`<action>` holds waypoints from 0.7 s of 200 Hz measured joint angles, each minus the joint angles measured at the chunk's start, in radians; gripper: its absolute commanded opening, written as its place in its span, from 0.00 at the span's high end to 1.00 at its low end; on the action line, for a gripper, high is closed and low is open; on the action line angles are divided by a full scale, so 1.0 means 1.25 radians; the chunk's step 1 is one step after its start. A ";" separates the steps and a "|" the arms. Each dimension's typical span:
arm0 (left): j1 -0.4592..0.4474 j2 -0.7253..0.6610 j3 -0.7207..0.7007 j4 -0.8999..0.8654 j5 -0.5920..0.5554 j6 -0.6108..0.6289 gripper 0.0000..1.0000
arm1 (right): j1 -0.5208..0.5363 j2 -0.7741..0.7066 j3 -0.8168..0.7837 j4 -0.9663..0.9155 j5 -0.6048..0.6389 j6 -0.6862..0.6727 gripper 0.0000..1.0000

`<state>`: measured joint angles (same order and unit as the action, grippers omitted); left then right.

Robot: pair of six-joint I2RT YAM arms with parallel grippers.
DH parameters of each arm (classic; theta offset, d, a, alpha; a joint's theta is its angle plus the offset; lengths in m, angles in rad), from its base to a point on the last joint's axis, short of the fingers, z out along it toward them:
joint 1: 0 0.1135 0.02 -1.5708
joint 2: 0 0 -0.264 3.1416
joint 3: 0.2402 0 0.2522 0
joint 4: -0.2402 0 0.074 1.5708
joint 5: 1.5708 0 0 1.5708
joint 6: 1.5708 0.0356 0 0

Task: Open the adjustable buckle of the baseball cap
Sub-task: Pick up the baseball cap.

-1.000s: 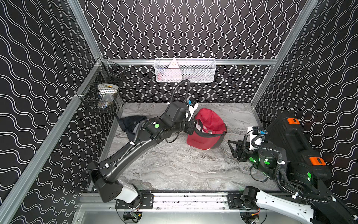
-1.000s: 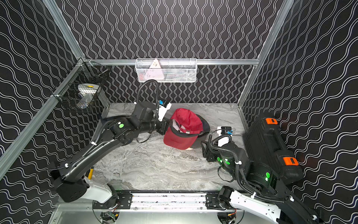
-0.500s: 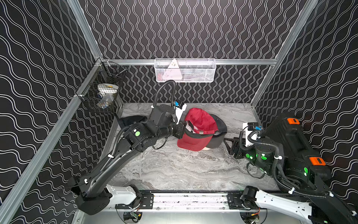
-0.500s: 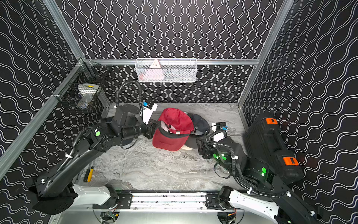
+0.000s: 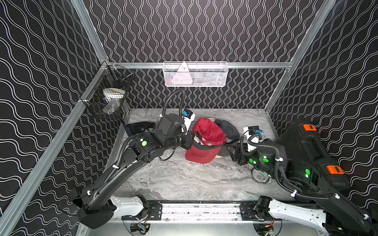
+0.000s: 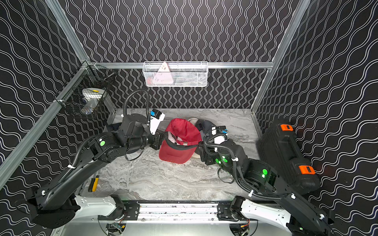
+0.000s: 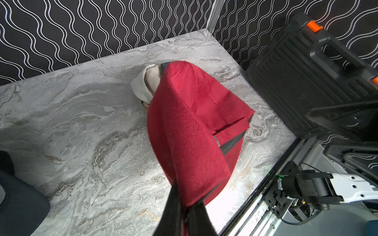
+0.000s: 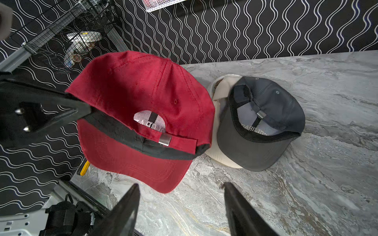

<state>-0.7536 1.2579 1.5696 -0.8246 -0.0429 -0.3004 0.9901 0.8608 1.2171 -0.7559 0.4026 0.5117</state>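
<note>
Left gripper (image 5: 192, 141): jaws clamped on the sweatband edge of the red baseball cap (image 5: 207, 130). The cap hangs mid-table over the marble tabletop (image 5: 184, 179) with its brim down and its rear opening facing the right arm. I cannot tell whether the brim tip touches the table.

Silver buckle (image 8: 164, 140): sits on the red strap (image 8: 182, 143) across that opening, plainly shown in the right wrist view.

Right gripper (image 8: 180, 189): jaws apart and empty, just short of the cap, aimed nearer the brim than the buckle.

Judgement: the step in hand is bringing the right gripper onto the buckle.
- Raise and centre the jaws on the metal clasp.
- Pinch it squarely, then work it along the strap while the left grip holds the band taut.
- The cap is soft and hung from one edge, so a push would likely swing or twist it. A slow approach is best.

Surroundings:
- A black wire basket (image 5: 106, 98) is on the left wall, with a black cap (image 5: 140, 127) below it.
- A yellow-handled tool (image 6: 93, 183) lies at the front-left edge.
- A white mesh basket (image 5: 195, 74) hangs on the back rail.
- A grey cap (image 8: 266, 114) rests on a cream cap (image 8: 221, 87) just behind the red one. Its own clasp could be mistaken for the target.
- A black case (image 5: 306, 147) with orange latches crowds the right arm.
</note>
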 measured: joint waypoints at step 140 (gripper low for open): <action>0.000 -0.005 0.037 -0.022 0.011 0.013 1.00 | -0.003 0.083 0.005 0.059 -0.013 -0.033 0.30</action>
<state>-0.7540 1.2518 1.6154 -0.8520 -0.0296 -0.2844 0.9867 0.9649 1.2236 -0.6823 0.3870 0.4702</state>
